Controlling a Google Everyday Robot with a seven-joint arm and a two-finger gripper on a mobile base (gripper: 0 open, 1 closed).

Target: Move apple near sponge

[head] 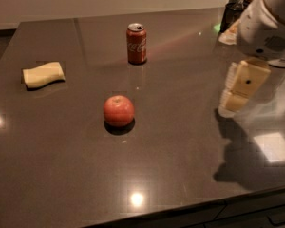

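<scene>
The red-orange apple [118, 110] sits on the dark table [180, 151], a little left of the middle. The pale yellow sponge [43, 74] lies flat at the left side of the table, well apart from the apple. My gripper [233, 102] hangs from the white arm at the right side, just above the table top, far to the right of the apple and holding nothing.
A red Coca-Cola can [137, 43] stands upright behind the apple. Dark items [232, 14] and a snack bag stand at the back right corner. The table's front edge runs along the bottom of the view.
</scene>
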